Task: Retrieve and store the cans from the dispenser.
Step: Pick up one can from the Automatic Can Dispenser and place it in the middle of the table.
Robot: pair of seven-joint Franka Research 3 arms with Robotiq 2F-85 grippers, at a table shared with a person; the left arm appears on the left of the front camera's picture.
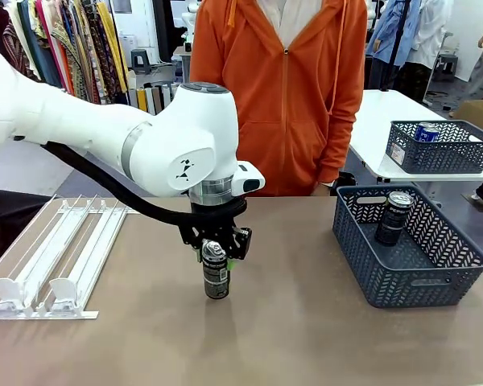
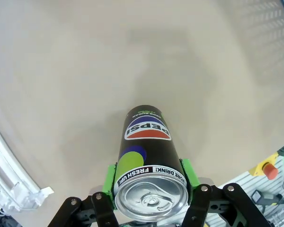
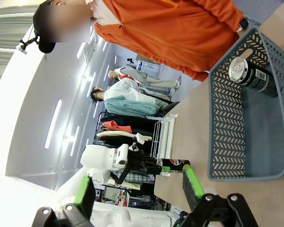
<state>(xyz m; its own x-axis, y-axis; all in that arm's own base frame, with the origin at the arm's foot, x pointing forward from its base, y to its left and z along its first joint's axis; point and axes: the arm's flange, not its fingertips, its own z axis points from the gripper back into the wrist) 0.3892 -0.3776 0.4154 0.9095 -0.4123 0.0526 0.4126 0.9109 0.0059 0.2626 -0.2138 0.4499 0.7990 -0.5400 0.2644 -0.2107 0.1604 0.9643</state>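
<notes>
Black can (image 1: 216, 273) upright mid-worktop (image 1: 290, 338), whether lifted off it cannot tell, pinched near its top by the left gripper (image 1: 215, 251); setting-down step, so next open the left gripper and let go of the can, right gripper (image 3: 137, 189) spread.

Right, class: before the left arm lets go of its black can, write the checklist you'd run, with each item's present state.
1. Left hand shut on the black can: ok.
2. Held can upright: ok.
3. Can lifted off the table: cannot tell.
4. Basket has room beside the can inside it: ok.
5. Right hand open, away from the basket: ok.
6. Dispenser lanes emptied: ok.
</notes>
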